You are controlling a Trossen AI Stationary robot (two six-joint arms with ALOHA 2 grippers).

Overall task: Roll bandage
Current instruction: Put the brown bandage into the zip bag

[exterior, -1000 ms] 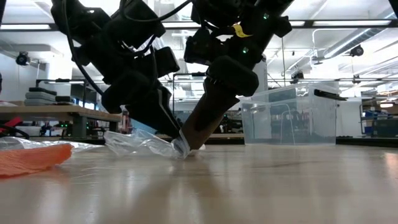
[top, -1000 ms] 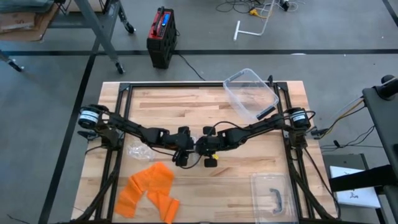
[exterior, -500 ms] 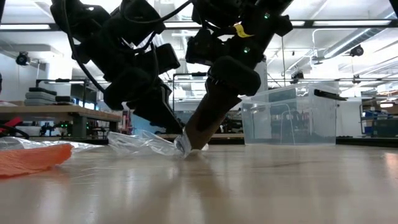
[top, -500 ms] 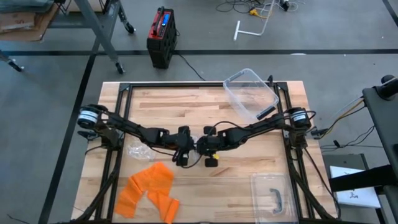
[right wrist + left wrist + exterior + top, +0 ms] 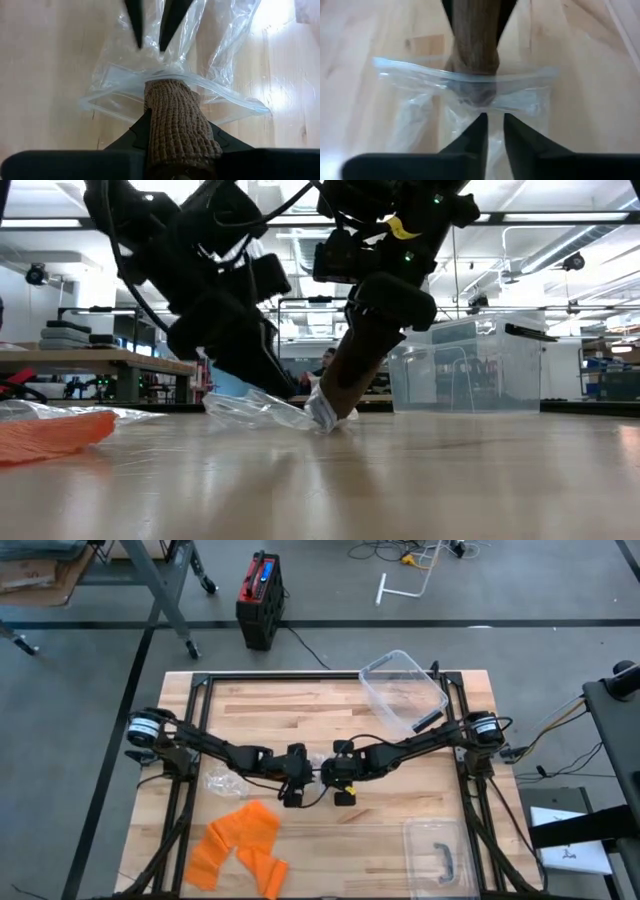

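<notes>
Two dark jointed arms with black cables, yellow tags.

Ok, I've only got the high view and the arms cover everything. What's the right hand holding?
Observer: A rolled brown bandage, clamped in the right hand; the right wrist view shows it.
Operator: And its tip?
Observer: Just inside the mouth of a clear bag.
Operator: Who's holding the bag?
Observer: Not the left hand; it looks slightly open, off the bag's lip, going by the left wrist view.
</notes>
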